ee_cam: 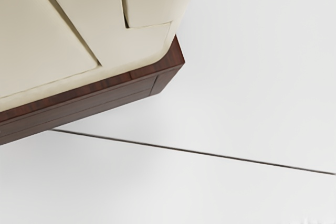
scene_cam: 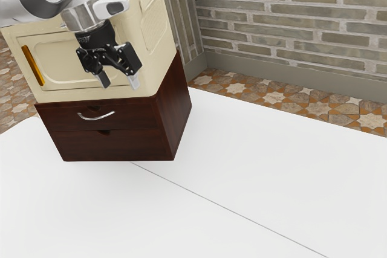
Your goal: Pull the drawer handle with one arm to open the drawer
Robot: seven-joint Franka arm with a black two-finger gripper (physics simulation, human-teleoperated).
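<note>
Brown, seemingly closed drawer (scene_cam: 132, 116) with a silver handle (scene_cam: 97, 118), beneath a cream box (scene_cam: 63, 57), with fingers (scene_cam: 133, 80) parted above the handle.

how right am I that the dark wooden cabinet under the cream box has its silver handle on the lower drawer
Wrong drawer: the exterior view shows the silver handle on the upper drawer of the dark wooden cabinet under the cream box.

Home, perhaps: brick wall (scene_cam: 290, 22), tiles (scene_cam: 273, 97).
</note>
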